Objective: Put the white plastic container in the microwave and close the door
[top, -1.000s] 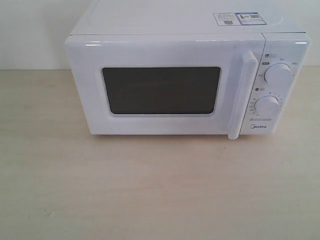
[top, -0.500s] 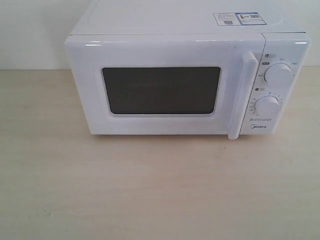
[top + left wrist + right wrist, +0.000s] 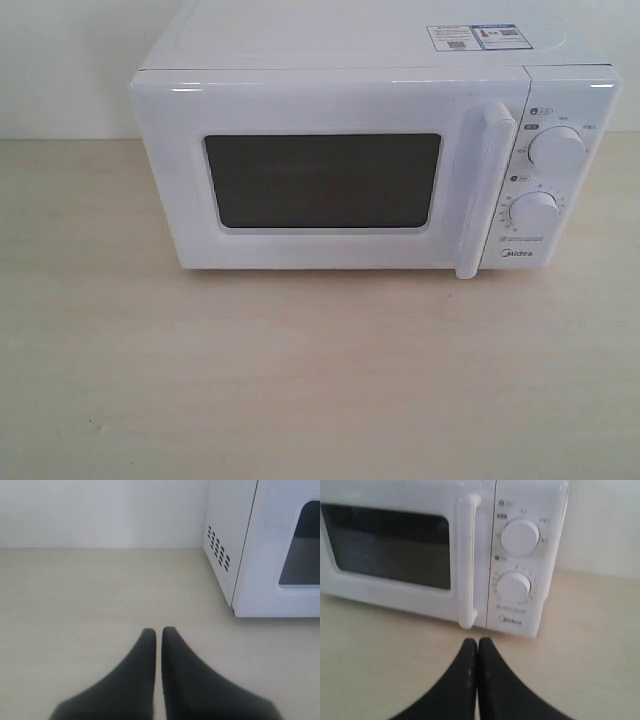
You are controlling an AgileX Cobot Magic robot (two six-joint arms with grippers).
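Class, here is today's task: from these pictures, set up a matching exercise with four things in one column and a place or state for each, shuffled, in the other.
Column one
1. door
2. stickers
3. left gripper
4. upper dial

Column two
A. on top of the microwave
B. shut, holding nothing, over the table
C. closed, with a dark window
D. right of the handle

Pairs: 1-C, 2-A, 3-B, 4-D

The microwave (image 3: 350, 95) fills the back of the surface (image 3: 300, 380), its door (image 3: 322, 180) shut across the cavity — only the bar handle (image 3: 483, 190) juts forward. In front and at both sides the surface lies open for passage.
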